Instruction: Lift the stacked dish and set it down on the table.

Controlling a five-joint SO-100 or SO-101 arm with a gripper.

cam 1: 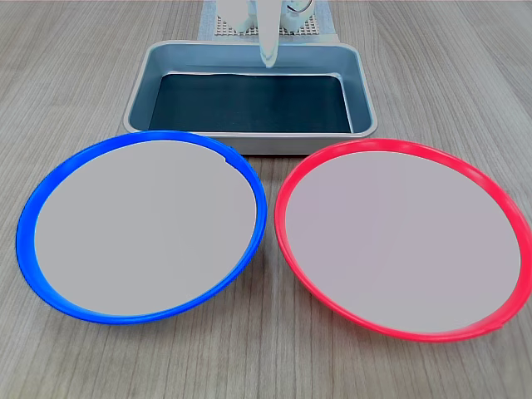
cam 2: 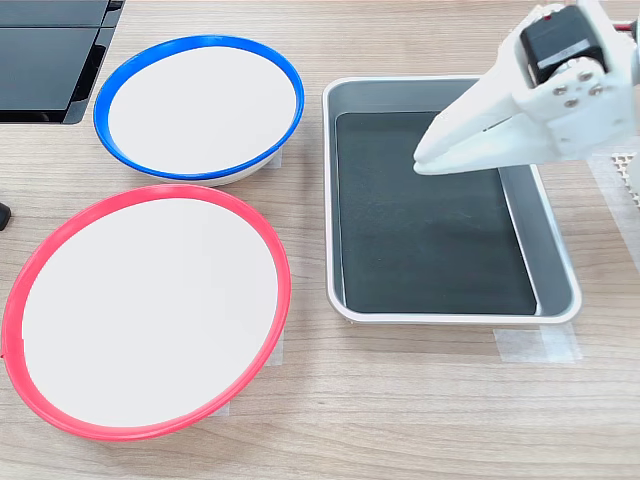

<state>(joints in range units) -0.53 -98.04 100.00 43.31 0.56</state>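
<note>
The stacked dish (cam 1: 141, 224) (cam 2: 200, 105), blue-rimmed with a pale inside and a small notch in its rim, rests on the table (cam 1: 266, 366) (cam 2: 420, 410). It lies at the first exterior view's left and at the second exterior view's upper left. My white gripper (cam 1: 270, 56) (cam 2: 425, 160) hangs over the grey tray, well apart from the dish. Its fingers are closed together to a point, with nothing between them.
A red-rimmed dish (cam 1: 403, 237) (cam 2: 145, 310) of the same size lies beside the blue one. The grey metal tray (cam 1: 249, 143) (cam 2: 450, 315) with a dark bottom sits behind both dishes in the first exterior view. A tape strip (cam 2: 535, 345) holds its corner. A black panel (cam 2: 45, 60) fills the second exterior view's top left.
</note>
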